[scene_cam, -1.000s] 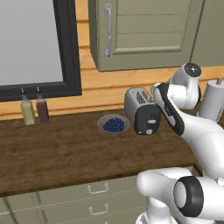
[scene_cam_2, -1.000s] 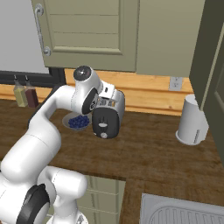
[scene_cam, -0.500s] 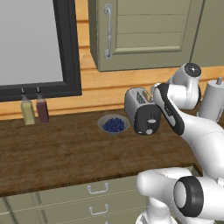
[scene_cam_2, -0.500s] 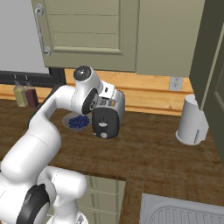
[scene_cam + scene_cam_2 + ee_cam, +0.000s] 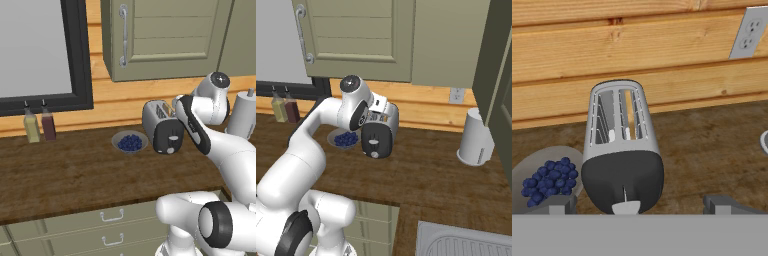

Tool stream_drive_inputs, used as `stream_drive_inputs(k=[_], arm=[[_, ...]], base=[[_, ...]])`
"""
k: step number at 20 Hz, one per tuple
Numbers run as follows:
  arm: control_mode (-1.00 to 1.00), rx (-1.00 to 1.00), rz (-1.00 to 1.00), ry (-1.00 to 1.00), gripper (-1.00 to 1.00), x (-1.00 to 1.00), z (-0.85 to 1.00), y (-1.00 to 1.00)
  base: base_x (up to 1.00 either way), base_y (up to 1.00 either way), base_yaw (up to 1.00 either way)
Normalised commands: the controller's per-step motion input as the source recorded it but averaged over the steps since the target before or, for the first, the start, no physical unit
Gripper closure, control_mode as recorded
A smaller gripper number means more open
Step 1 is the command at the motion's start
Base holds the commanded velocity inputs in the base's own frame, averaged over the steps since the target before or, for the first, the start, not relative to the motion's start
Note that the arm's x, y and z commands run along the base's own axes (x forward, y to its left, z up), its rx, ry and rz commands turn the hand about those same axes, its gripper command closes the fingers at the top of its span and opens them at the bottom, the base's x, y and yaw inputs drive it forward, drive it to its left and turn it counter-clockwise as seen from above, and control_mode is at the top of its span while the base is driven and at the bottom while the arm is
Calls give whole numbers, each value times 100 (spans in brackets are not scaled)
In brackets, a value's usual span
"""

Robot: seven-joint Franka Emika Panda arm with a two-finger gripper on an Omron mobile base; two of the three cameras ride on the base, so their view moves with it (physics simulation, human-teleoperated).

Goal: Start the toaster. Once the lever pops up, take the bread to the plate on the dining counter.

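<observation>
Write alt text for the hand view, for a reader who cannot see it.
A silver two-slot toaster stands on a brown wood counter, its black end with the pale lever facing the camera. A bowl of blueberries sits left of it, a wood-plank wall with a white outlet behind.

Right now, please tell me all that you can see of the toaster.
The toaster is small and rounded, with a silver-grey, metal-looking body and a black end face. On that face sits a small pale lever; a white knob shows below it. Two slots open on top, and one holds something tan, probably the bread. It stands upright on the brown wooden counter, near the wood-panel wall, beside a bowl of blue berries. Nothing grips it.
</observation>
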Motion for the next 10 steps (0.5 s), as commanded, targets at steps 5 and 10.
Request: stream_drive_inputs(k=[5,10], arm=[[-100,0,0,0,-100,0,0,0],[-100,0,0,0,-100,0,0,0]], base=[[0,0,0],[0,0,0]])
